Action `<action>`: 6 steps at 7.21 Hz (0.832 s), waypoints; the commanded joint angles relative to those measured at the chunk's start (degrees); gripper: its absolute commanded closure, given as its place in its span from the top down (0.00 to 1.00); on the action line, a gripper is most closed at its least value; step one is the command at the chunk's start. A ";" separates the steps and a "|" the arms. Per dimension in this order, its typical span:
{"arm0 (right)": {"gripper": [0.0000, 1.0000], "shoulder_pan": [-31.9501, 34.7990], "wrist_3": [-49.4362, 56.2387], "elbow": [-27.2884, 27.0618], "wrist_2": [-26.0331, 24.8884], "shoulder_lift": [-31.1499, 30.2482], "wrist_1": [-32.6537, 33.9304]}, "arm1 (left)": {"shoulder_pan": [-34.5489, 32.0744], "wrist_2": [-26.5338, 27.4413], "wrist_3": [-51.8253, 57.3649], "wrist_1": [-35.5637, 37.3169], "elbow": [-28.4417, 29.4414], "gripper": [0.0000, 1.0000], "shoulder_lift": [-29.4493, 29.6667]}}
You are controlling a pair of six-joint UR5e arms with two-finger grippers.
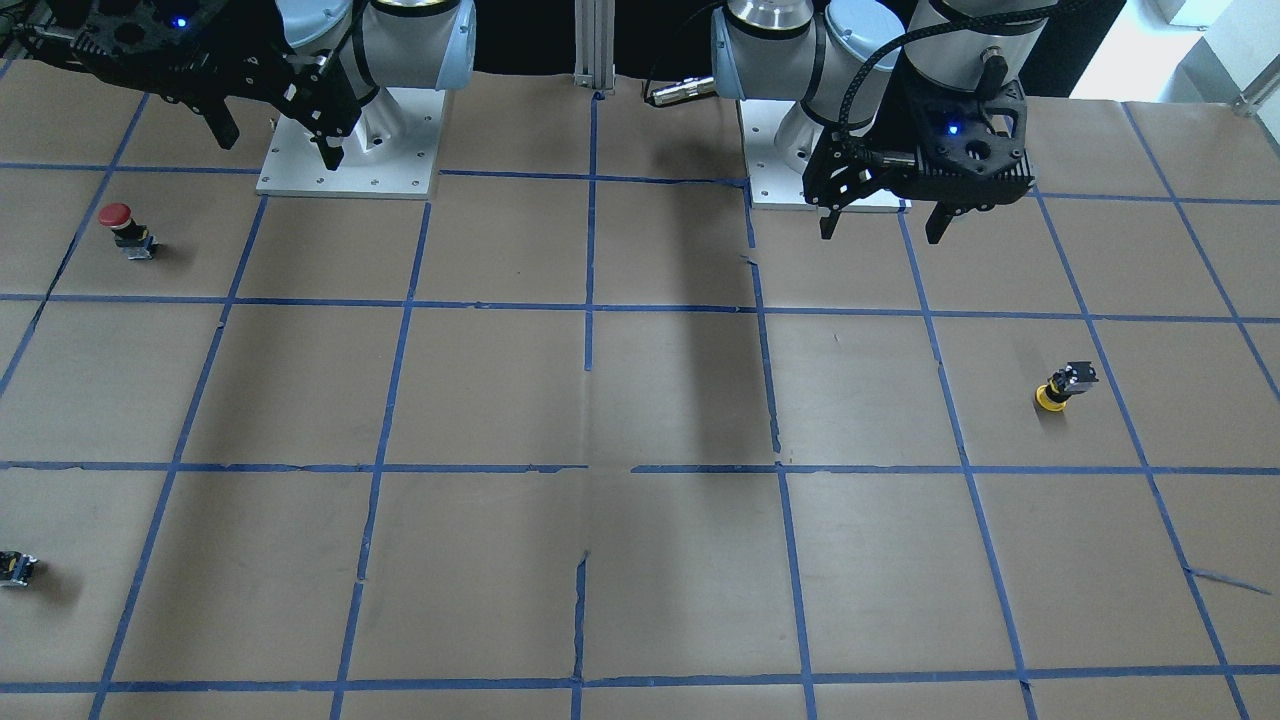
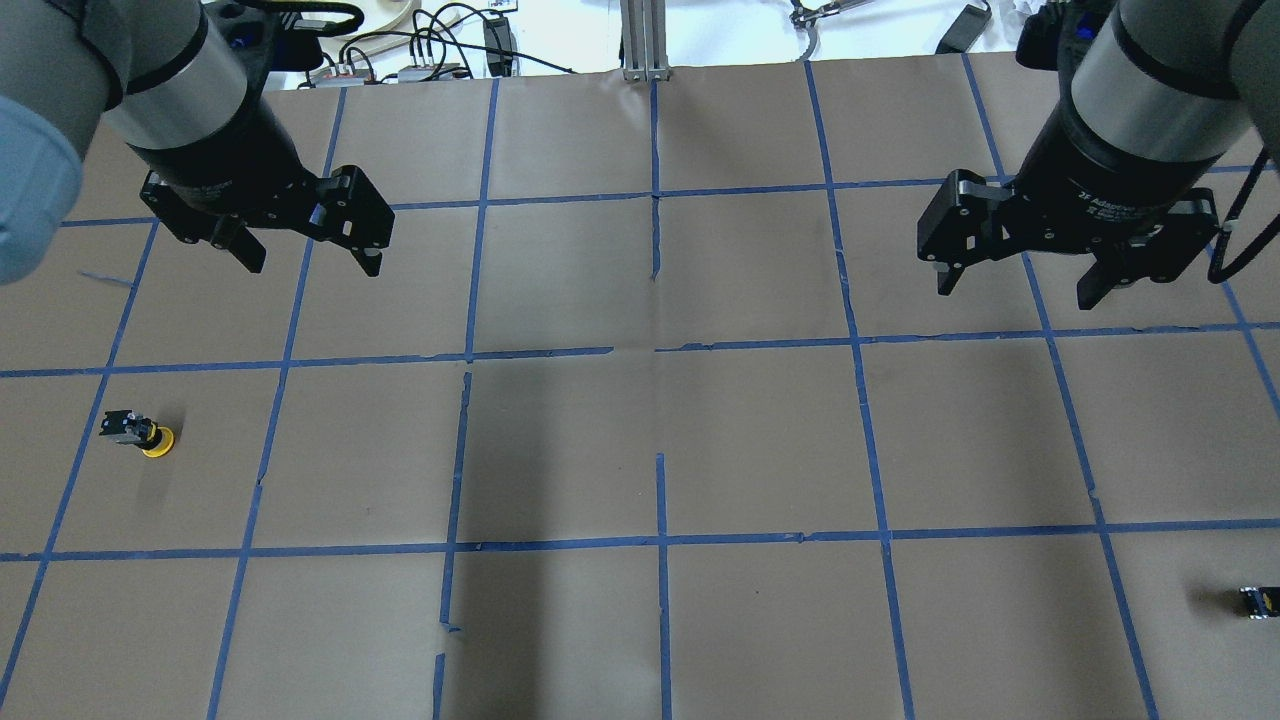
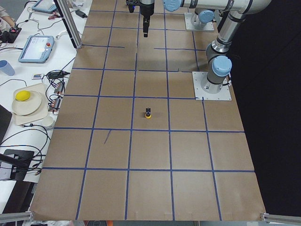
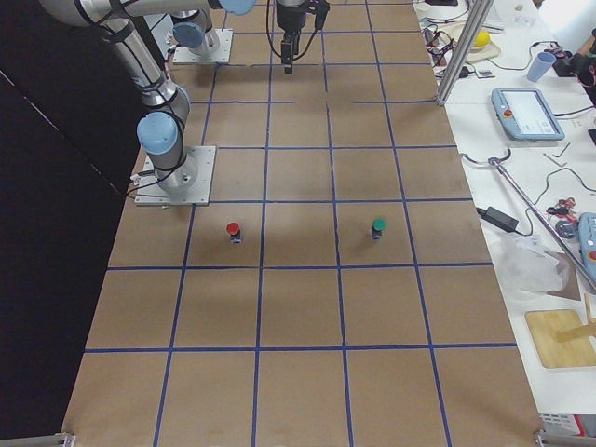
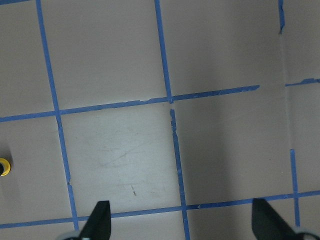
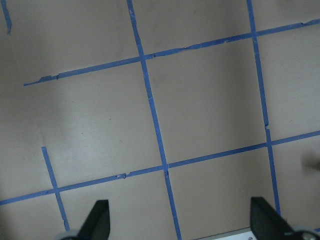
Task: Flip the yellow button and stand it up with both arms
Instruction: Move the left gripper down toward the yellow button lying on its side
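Note:
The yellow button [image 2: 141, 432] lies tipped on the brown paper at the table's left side, yellow cap against the paper and black-silver body angled up. It also shows in the front view [image 1: 1061, 387], the exterior left view [image 3: 147, 113], and as a yellow sliver at the left edge of the left wrist view [image 5: 4, 166]. My left gripper [image 2: 313, 265] hangs open and empty above the table, about one grid square from the button; it also shows in the front view [image 1: 882, 232]. My right gripper [image 2: 1017, 291] is open and empty over the right side, far from the button.
A red-capped button [image 1: 125, 228] stands near the right arm's base plate. A green-capped button [image 4: 378, 226] stands about two squares away from it. The red-capped button's black-silver body shows at the right edge of the top view. Blue tape lines grid the paper.

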State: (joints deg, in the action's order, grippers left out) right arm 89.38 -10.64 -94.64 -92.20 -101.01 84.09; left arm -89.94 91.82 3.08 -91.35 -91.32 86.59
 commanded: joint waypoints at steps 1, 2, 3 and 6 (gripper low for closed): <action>1.00 0.00 0.00 -0.02 0.09 0.28 0.02 | -0.32 -1.29 -0.27 -0.93 0.00 1.00 0.24; 1.00 0.00 0.00 -0.02 0.01 0.37 0.20 | -0.23 -1.29 -0.09 -0.24 -1.04 1.00 -0.54; 1.00 0.00 0.00 -0.02 -0.08 0.20 0.03 | 0.90 -0.86 0.86 0.12 -1.66 1.00 -0.55; 1.00 0.00 -0.52 -0.54 -0.26 0.28 -0.41 | 10.10 -1.12 7.60 5.87 -7.36 1.00 0.24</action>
State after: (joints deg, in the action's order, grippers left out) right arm 89.38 -10.74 -94.84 -92.47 -100.88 83.79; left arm -83.96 90.60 6.91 -89.56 -95.76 86.58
